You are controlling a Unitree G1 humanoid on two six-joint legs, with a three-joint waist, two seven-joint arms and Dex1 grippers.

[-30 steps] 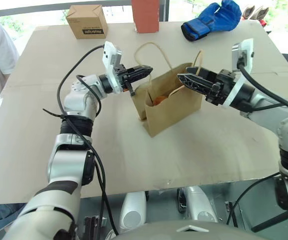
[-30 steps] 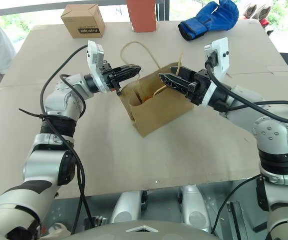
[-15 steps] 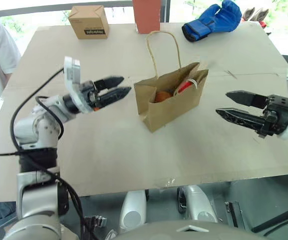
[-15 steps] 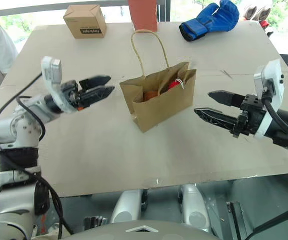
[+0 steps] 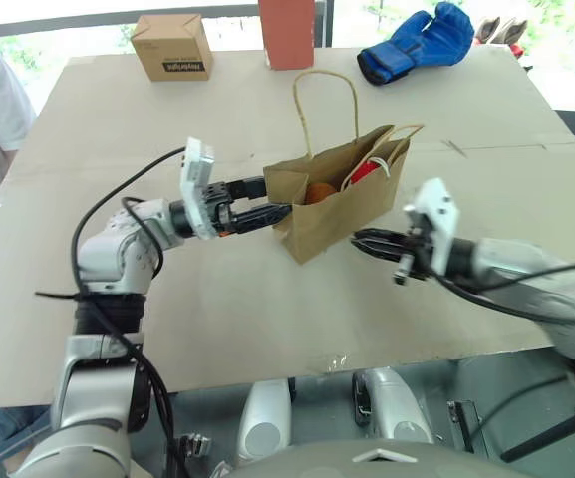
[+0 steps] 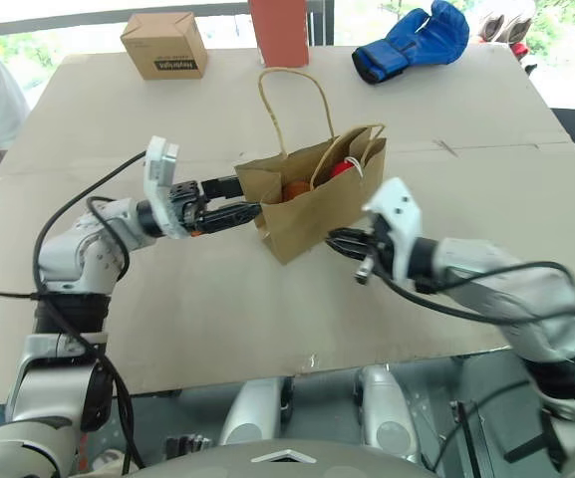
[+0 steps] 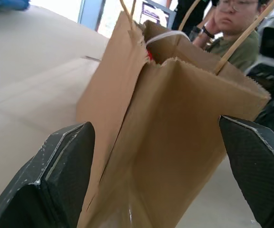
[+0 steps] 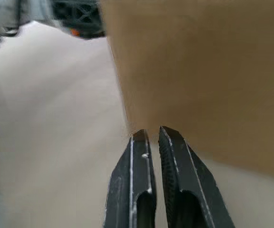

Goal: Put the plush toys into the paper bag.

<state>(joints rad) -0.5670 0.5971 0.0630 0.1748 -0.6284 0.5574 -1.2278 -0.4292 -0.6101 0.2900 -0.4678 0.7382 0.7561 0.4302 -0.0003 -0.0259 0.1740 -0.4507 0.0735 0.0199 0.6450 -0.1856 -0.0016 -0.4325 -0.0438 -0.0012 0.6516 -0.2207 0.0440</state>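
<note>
Bag [image 5: 342, 204] upright on table [image 5: 217, 299] with toys inside, both arms back in close, left gripper [image 5: 272, 212] now wide open straddling bag's edge, right gripper [image 5: 359, 239] snapped shut, empty, tips at bag's lower front.

Matt kraft paper bag [image 5: 342, 204] (creased), cardboard table [image 5: 167, 129]

Two head cameras look down over the table [image 5: 118, 119]; each wrist camera looks closely along its fingers [image 8: 172, 171] at the paper bag [image 5: 342, 204].

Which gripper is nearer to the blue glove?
Right. The right gripper is in front of the bag, below the glove; the left gripper is farther left.
</note>
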